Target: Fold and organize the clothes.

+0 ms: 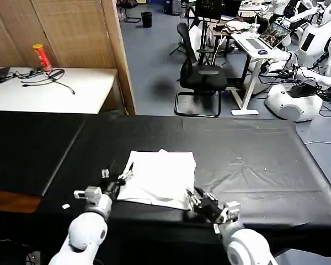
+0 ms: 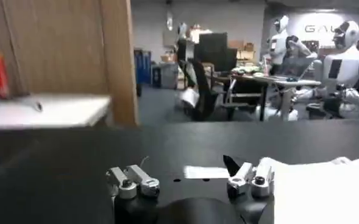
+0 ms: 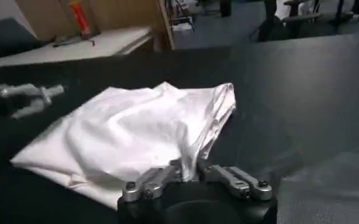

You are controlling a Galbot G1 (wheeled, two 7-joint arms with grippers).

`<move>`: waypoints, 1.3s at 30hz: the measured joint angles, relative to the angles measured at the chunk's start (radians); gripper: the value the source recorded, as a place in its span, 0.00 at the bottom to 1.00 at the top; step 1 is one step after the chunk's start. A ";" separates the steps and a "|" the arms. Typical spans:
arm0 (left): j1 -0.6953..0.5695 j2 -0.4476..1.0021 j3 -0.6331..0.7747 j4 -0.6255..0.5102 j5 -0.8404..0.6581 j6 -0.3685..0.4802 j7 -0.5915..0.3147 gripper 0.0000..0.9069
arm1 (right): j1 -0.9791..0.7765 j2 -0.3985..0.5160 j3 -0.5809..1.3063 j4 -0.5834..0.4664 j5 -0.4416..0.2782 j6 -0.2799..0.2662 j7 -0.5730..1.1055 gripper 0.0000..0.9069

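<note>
T-shirt (image 1: 159, 178) fabric is pinched between our right fingertips (image 3: 167, 176): in the right wrist view a ridge of white cloth rises straight into the narrow gap where the two fingers meet, so the right gripper (image 1: 194, 199) is closed on the shirt's near right corner. Our left fingers (image 2: 133, 180) stand spread wide with bare black cover between them, holding nothing; the left gripper (image 1: 117, 178) sits at the shirt's left edge, one fingertip just beside or touching the cloth, and we cannot tell which.

Outward from the fingers, the shirt lies as a roughly square folded bundle, plain white side up, with soft wrinkles and a raised fold along its right side. It rests near the front edge of the black-covered table (image 1: 248, 154), about midway between our two arms.

Beyond that table, on our left, stands a white tabletop (image 1: 83, 88) with black cables (image 1: 47, 77) and a red and yellow can (image 1: 42, 57). A black office chair (image 1: 201, 77) stands on the blue floor behind.
</note>
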 joint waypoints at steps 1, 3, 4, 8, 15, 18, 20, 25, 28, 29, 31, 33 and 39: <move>0.002 -0.007 0.000 0.003 -0.014 0.001 0.001 0.97 | -0.007 -0.001 0.011 0.016 0.006 0.002 0.001 0.97; 0.000 -0.022 -0.002 0.013 -0.049 0.002 0.002 0.97 | -0.021 -0.002 0.033 0.046 0.015 0.008 0.002 0.97; -0.001 -0.028 -0.004 0.017 -0.068 0.005 0.003 0.97 | -0.027 -0.002 0.041 0.059 0.018 0.010 0.002 0.97; -0.009 -0.046 -0.017 0.031 -0.151 0.011 0.005 0.97 | -0.046 0.001 0.054 0.110 0.018 0.019 0.002 0.97; -0.003 -0.052 -0.030 0.037 -0.260 0.013 0.003 0.20 | -0.048 0.005 0.061 0.149 0.012 0.028 0.004 0.97; -0.001 -0.053 -0.031 0.048 -0.267 0.011 0.003 0.19 | -0.048 0.006 0.064 0.154 0.011 0.029 0.004 0.97; -0.002 -0.054 -0.031 0.055 -0.269 0.010 0.003 0.16 | -0.049 0.006 0.067 0.159 0.011 0.030 0.004 0.97; -0.005 -0.056 -0.031 0.057 -0.298 0.015 0.002 0.00 | -0.045 0.007 0.071 0.161 0.011 0.030 0.004 0.97; -0.010 -0.055 -0.032 0.056 -0.319 0.023 0.001 0.00 | -0.040 0.010 0.073 0.159 0.011 0.031 0.004 0.97; -0.012 -0.055 -0.033 0.055 -0.326 0.027 0.001 0.00 | -0.040 0.011 0.074 0.158 0.011 0.031 0.004 0.97; -0.017 -0.054 -0.036 0.055 -0.322 0.033 -0.002 0.00 | -0.037 0.014 0.077 0.156 0.011 0.032 0.006 0.97; -0.023 -0.050 -0.044 0.055 -0.284 0.037 -0.001 0.00 | -0.037 0.015 0.083 0.154 0.011 0.032 0.009 0.97; -0.042 0.025 -0.070 0.028 -0.069 0.022 0.013 0.00 | -0.037 0.015 0.105 0.143 0.011 0.032 0.013 0.97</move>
